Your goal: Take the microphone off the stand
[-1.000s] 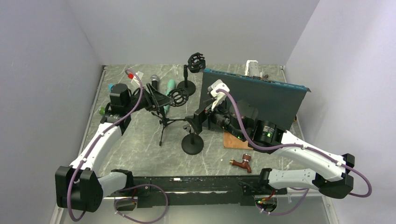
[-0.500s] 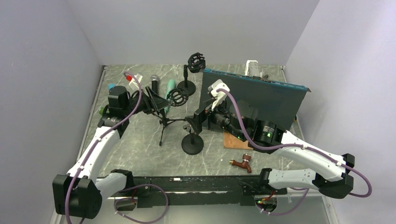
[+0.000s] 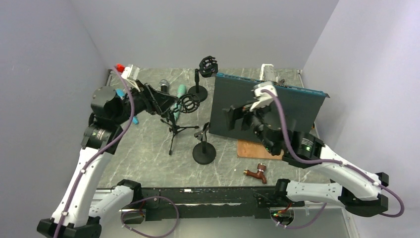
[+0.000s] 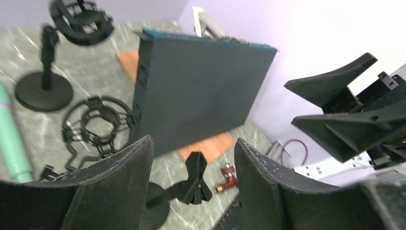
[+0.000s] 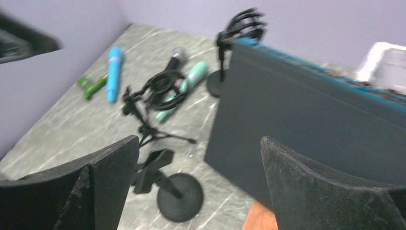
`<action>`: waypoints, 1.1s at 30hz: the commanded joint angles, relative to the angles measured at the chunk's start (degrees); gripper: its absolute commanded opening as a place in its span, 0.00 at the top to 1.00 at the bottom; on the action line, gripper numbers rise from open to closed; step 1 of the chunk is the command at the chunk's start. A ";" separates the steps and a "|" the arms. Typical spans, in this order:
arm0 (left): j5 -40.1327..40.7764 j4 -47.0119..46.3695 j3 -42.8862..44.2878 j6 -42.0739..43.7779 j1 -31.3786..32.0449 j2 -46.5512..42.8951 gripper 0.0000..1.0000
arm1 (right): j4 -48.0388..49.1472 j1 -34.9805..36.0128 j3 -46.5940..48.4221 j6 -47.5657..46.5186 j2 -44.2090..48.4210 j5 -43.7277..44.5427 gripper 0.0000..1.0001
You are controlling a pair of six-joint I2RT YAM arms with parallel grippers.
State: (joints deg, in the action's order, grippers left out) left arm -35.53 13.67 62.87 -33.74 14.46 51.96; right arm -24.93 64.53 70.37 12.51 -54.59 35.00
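A mint-green microphone [image 3: 177,98] lies on the table beside the tripod stand's shock mount [image 3: 188,103], whose ring is empty in the left wrist view [image 4: 98,122]. A black and silver microphone [image 3: 163,87] lies just left of it. A round-base stand [image 3: 204,152] with an empty clip [image 4: 196,177] stands in the middle. A third stand [image 3: 208,65] stands at the back, its mount empty. My left gripper [image 3: 163,101] is open and empty, held above the microphones. My right gripper [image 3: 236,119] is open and empty, raised in front of the dark panel.
A large dark panel [image 3: 267,106] stands upright right of centre, with an orange board [image 3: 250,148] at its foot. A brown tap [image 3: 256,173] lies near the front edge. A blue pen [image 5: 114,72] and a green piece [image 5: 91,86] lie at the left. A white object [image 3: 267,72] sits at the back.
My left arm has risen but is still over the tripod stand. My right gripper has lifted up and to the right, away from the clip stand. Both stay open.
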 commanded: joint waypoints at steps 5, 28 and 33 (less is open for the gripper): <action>11.81 2.10 6.16 8.91 0.29 -6.44 0.32 | -5.67 -0.22 3.57 -0.72 10.13 26.97 0.00; 28.86 -3.44 -6.36 7.76 0.20 -31.23 0.30 | -16.76 -0.24 3.65 5.72 24.23 23.70 0.00; 34.30 -3.17 -10.56 3.93 0.22 -37.73 0.30 | -16.48 -0.14 -1.23 5.15 30.93 24.51 0.00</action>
State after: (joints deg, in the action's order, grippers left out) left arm -6.66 12.73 54.48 -26.50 14.50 18.20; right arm -40.69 64.42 72.38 17.19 -28.16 60.29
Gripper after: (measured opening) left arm 0.704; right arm 0.997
